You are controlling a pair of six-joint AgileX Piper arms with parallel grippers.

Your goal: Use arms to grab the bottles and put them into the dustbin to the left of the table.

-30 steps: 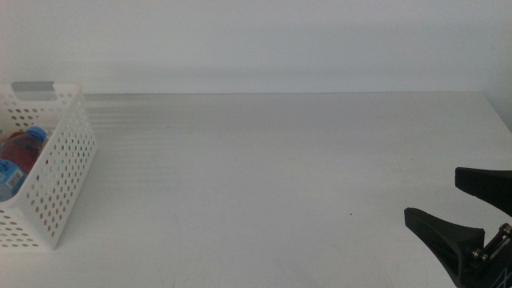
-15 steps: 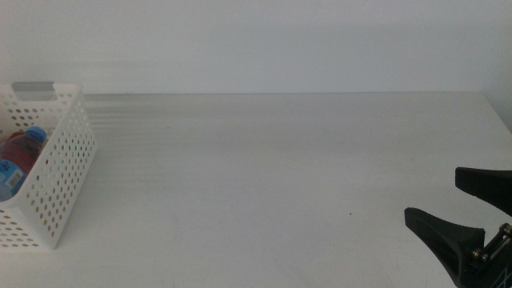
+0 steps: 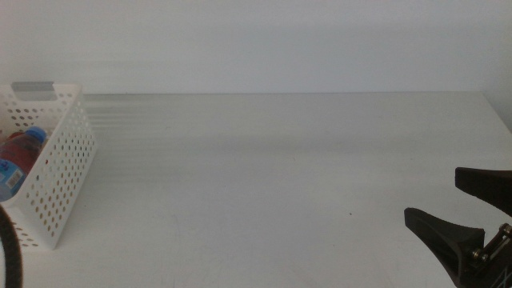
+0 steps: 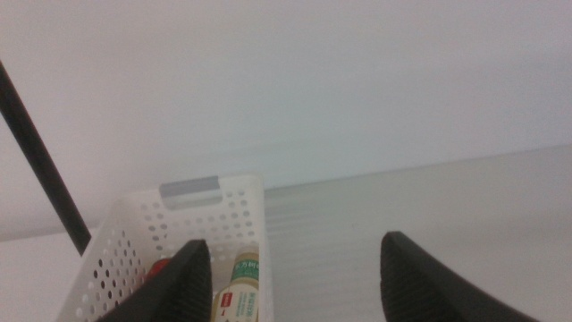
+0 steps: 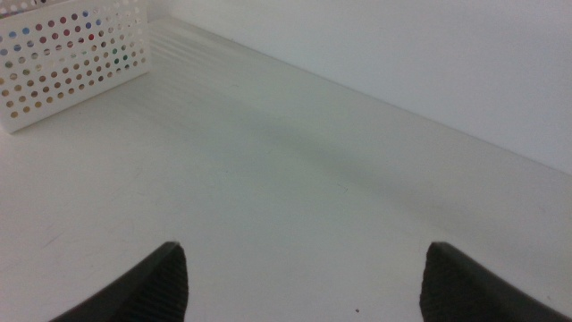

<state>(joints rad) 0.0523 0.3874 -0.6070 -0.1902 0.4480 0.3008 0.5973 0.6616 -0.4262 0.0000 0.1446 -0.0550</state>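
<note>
The bottles (image 4: 238, 288) were seen lying inside the dustbin (image 3: 56, 176) at the table's (image 3: 272, 176) left edge. The left gripper (image 4: 290, 273) was held in front of it, jaws wide and empty, evidently after release; the right gripper (image 3: 472, 216) was parked near the right side, spread and empty.

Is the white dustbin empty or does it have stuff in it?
Not empty. The white dustbin holds a blue-capped bottle, and the left wrist view shows a yellow bottle and something red inside.

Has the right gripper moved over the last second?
No. The right gripper sits open at the same spot near the table's right edge.
</note>
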